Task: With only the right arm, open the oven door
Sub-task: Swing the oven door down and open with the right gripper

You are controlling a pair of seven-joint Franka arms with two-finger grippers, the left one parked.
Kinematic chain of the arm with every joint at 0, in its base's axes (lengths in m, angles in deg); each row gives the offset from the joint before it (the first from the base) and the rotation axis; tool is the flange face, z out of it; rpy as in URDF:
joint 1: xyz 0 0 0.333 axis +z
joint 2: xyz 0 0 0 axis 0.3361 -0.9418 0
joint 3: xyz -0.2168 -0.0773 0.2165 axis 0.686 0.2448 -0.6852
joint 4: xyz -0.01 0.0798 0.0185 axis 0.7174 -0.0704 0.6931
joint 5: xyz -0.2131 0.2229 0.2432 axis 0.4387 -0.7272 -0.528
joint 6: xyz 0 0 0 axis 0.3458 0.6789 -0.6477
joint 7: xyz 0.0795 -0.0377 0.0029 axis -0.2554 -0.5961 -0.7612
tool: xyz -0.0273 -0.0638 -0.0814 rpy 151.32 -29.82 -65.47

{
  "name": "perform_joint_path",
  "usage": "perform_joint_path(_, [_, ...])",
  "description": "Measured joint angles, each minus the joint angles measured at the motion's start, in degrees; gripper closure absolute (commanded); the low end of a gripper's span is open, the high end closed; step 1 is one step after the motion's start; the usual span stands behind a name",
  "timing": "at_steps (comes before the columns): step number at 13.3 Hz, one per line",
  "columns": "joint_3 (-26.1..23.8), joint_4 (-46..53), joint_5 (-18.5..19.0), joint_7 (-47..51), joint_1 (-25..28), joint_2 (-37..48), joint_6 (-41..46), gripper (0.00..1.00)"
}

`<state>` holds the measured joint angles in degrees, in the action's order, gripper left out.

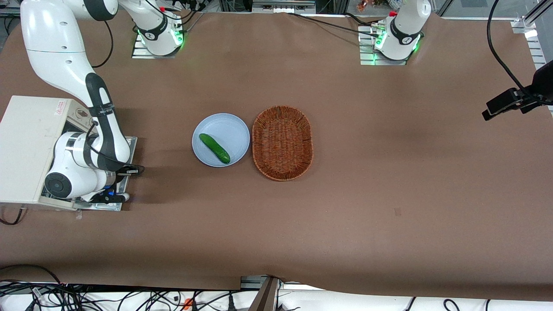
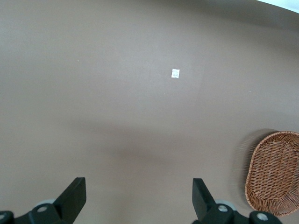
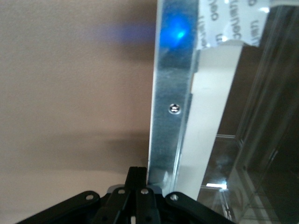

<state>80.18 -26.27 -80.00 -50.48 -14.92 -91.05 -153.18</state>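
The white toaster oven [image 1: 26, 147] stands at the working arm's end of the table. Its oven door [image 1: 130, 146] is folded down flat in front of it, mostly hidden under the right arm [image 1: 103, 129]. My gripper [image 1: 109, 198] hangs low over the door's outer edge, at the end nearer the front camera. In the right wrist view the black fingers [image 3: 137, 175] are pressed together with nothing between them, right beside the door's grey metal frame [image 3: 170, 93]. The dark glass window [image 3: 261, 140] shows next to the frame. The bar handle is hidden.
A light blue plate [image 1: 235, 127] with a green cucumber [image 1: 214, 148] on it sits mid-table. A brown wicker basket [image 1: 282, 142] lies beside it toward the parked arm's end; it also shows in the left wrist view [image 2: 275, 172].
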Motion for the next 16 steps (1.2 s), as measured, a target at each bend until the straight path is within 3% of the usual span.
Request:
perform_joint_path(8, [-0.5,0.5,-0.7,5.9,1.8,-0.2,1.7,1.00])
perform_joint_path(16, [-1.1,9.6,-0.9,4.3,2.1,1.3,14.7,1.00])
